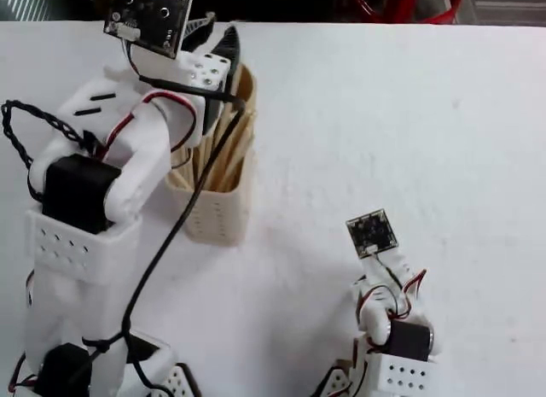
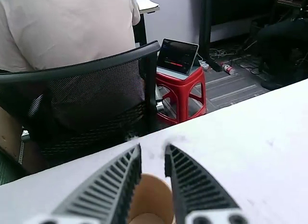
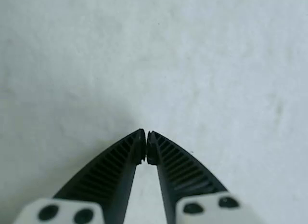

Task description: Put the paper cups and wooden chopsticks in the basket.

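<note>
A cream perforated basket (image 1: 215, 211) stands left of the table's middle, with wooden chopsticks (image 1: 229, 149) leaning inside it. A brown paper cup (image 1: 246, 88) sits at the basket's far end. My left gripper (image 1: 213, 38) hangs right above that end, open by a narrow gap. In the left wrist view the left gripper (image 2: 153, 154) has the paper cup (image 2: 150, 200) just below it, between its black fingers (image 2: 192, 185); I cannot tell whether they touch it. My right gripper (image 3: 146, 147) is shut on nothing over bare white table.
The right arm (image 1: 388, 316) sits folded at the table's near edge, right of the basket. Beyond the table's far edge are a black mesh chair (image 2: 96, 98) and a red stool (image 2: 180, 91). The white table (image 1: 409, 124) stretches bare to the right.
</note>
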{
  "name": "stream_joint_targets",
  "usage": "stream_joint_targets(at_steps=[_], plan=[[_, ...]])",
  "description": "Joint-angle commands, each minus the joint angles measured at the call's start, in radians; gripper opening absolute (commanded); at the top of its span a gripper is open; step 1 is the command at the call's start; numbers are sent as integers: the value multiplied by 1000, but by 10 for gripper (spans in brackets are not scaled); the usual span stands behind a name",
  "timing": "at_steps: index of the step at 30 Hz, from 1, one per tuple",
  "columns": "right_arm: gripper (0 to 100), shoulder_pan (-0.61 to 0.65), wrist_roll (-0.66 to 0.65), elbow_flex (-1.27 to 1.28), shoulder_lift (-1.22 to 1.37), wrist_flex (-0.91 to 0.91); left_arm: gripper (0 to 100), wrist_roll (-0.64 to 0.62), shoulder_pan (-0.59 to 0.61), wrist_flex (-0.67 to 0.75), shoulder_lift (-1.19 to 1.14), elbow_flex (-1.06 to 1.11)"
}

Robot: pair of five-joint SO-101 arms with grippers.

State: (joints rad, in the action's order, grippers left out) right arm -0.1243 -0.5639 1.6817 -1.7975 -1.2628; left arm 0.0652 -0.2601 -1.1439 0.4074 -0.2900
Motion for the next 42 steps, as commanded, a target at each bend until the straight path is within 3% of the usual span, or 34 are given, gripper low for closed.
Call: stream_joint_targets(at_steps=[1, 7, 13, 17, 19, 26, 32, 36, 42], plan=[[19, -4, -3, 9, -7, 16, 105, 9, 8, -5, -1, -40], [19, -4, -3, 9, -7, 16, 102, 17, 74, -74, 39, -46], [19, -4, -3, 9, -7, 16, 101, 230, 101, -296, 363, -28], [19, -4, -3, 9, -7, 16, 101, 272, 145, -531, 638, 150], [19, -4, -3, 9, -7, 16, 101, 302, 180, -572, 792, 331], [19, -4, -3, 9, -7, 16, 102, 427, 312, -473, 1452, 1043], [19, -4, -3, 9, -7, 16, 102, 476, 367, -425, 1334, 1111], [19, -4, -3, 9, -7, 16, 104, 476, 367, -354, 1369, 1315], [19, -4, -3, 9, -7, 16, 103, 476, 369, -9, 1422, 1794]])
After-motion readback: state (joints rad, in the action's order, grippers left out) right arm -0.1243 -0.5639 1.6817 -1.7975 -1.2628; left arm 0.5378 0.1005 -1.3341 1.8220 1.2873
